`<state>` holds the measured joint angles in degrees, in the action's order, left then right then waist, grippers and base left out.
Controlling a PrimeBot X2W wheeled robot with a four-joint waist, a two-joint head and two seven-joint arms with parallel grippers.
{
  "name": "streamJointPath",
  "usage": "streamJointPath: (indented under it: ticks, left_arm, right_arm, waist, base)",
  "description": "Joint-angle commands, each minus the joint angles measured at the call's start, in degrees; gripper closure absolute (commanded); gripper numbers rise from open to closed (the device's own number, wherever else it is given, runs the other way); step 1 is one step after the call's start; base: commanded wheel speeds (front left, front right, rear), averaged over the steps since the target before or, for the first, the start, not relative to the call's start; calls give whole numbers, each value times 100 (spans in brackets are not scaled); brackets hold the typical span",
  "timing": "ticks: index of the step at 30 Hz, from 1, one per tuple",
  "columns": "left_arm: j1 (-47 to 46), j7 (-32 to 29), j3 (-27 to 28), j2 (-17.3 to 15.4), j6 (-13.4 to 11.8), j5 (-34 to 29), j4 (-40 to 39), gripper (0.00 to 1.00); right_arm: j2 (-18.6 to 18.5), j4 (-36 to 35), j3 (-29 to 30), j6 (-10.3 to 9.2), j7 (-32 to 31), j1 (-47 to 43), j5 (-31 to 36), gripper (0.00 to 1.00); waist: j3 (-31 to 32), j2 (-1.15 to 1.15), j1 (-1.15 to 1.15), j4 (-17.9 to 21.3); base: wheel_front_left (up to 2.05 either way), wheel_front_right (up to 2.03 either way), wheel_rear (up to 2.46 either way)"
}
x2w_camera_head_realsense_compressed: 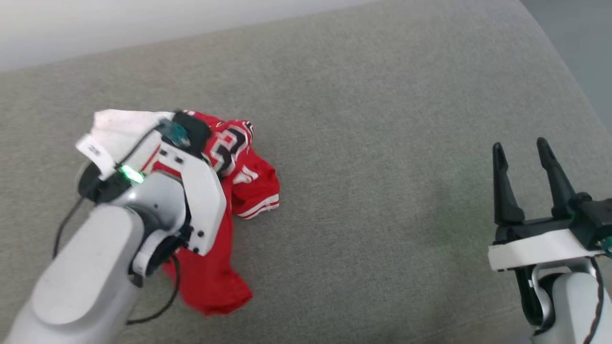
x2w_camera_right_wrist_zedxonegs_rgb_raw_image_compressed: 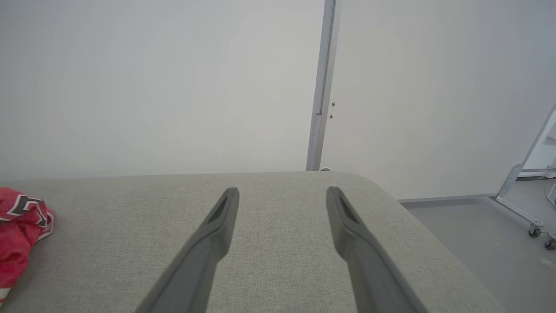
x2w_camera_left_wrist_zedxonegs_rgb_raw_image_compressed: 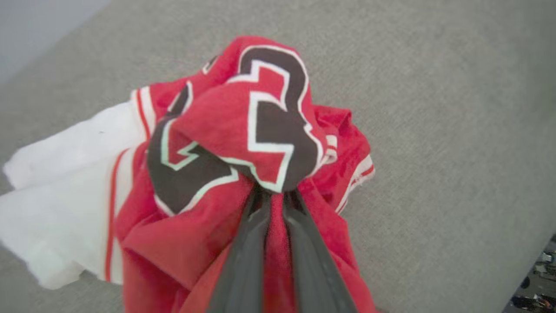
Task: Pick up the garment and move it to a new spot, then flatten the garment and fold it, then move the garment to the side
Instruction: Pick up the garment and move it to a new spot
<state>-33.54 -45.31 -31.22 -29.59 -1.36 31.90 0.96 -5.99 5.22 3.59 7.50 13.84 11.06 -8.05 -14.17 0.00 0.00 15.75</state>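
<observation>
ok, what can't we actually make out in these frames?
- Left wrist view: tips of the left gripper are buried under a fold of the garment; how much cloth is pinched is unclear.
- Head view: its fingers sit behind its own wrist housing.
- Right wrist view: the garment is cut by the left edge.
- Lettering: crumpled, unreadable.
- Left wrist view, bottom right corner: clutter too small and blurred to name.

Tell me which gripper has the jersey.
The left gripper, shut on a fold of the red garment; the right gripper stands open and empty, well apart.
</observation>
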Motion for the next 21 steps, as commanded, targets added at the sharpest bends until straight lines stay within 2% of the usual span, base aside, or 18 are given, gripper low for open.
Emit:
streamJointPath:
  ticks: [1,8,9,11,12,17,21]
  left_arm:
    - [89,67,-68,73,62,50,271,100]
    - [-59,170,-329,430,240,62,1589,100]
    - [-68,197,-352,504,281,107,1750,89]
    - [-128,231,-412,575,369,122,2015,52]
    - [-161,298,-403,608,403,142,2105,0]
    - [-359,713,-269,641,518,183,2119,0]
    - [-283,1102,-173,525,558,158,1828,0]
  right_arm:
    - [23,82,-47,-2,62,116,-49,0]
    - [60,330,-128,-2,131,301,-58,0]
    - [61,350,-134,-2,132,329,-49,0]
    - [28,382,-142,-2,131,357,-52,0]
    - [12,393,-149,-2,133,356,-45,0]
    - [-65,411,-128,-2,138,232,-1,0]
    - [-145,369,-85,-2,139,93,31,0]
  waist:
    - [-137,0,0,117]
    - [-241,0,0,180]
    - [-236,0,0,174]
    - [-195,0,0,146]
    - [-167,0,0,124]
    - [92,0,0,-71]
    - [323,0,0,-264]
  base:
    - [0,0,0]
    - [0,0,0]
    - [0,0,0]
    - [0,0,0]
    - [0,0,0]
    - [0,0,0]
    - [0,0,0]
